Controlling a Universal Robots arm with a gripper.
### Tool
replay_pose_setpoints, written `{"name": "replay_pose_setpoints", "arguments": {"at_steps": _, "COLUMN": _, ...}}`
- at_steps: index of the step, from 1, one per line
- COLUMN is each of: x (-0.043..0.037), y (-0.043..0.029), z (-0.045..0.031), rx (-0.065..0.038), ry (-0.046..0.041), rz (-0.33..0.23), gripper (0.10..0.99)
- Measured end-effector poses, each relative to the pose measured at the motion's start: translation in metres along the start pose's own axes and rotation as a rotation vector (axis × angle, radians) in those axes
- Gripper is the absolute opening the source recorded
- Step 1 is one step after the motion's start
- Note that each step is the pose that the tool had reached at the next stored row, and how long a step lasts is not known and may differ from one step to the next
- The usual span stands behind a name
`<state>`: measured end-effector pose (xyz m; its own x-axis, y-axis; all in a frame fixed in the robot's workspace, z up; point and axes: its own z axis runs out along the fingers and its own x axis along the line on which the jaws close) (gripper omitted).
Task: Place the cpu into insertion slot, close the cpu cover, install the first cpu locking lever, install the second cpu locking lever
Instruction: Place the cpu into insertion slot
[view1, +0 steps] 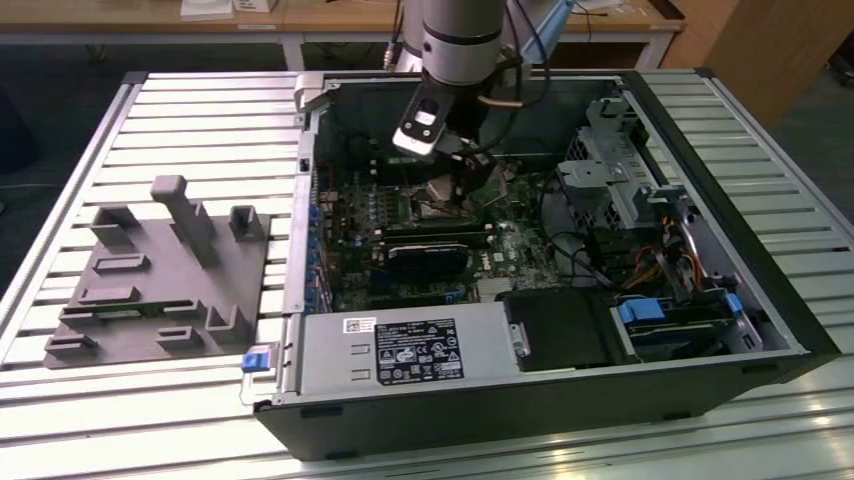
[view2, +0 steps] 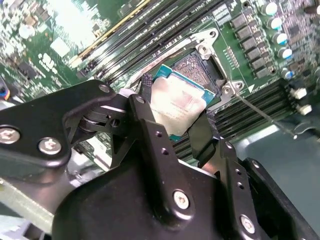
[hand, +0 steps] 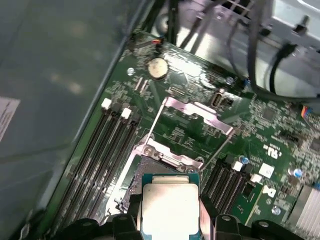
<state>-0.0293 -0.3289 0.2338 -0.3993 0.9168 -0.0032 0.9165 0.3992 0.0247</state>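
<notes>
Alignment is what matters most at this step. We are holding the cpu (view2: 177, 107) in the claw (view2: 175, 119), whose two black fingers (view2: 150, 125) are pinching it by opposite edges with its metal top showing. The chip is hanging just over the insertion slot (view2: 200, 70), partly overlapping it and not yet seated; whether one edge is already touching the socket rim we cannot quite tell from these angles. In the first wrist view the cpu cover (hand: 195, 112) is lying swung open beyond the slot, and a thin locking lever (hand: 157, 112) is standing raised beside it, so nothing is blocking the way down. In the exterior view the arm is reaching into the open computer case (view1: 534, 400) lying on the slatted bench (view1: 200, 110).

We are judging that the chip needs squaring to the socket's silver frame, its green border parallel to the rim on every side, and levelling so that it goes down flat rather than corner-first. The contacts in the socket are probably fragile, so we are favouring a slow, straight descent with no sideways sliding and no pressing. The grip is best light enough for the chip to drop free once the fingers part.
</notes>
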Motion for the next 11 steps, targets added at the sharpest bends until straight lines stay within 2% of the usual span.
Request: {"name": "replay_pose_setpoints", "arguments": {"at_steps": 11, "x": 0.0000, "y": 0.0000, "z": 0.0008, "rx": 0.001, "ry": -0.0049, "rz": 0.197, "gripper": 0.537}}
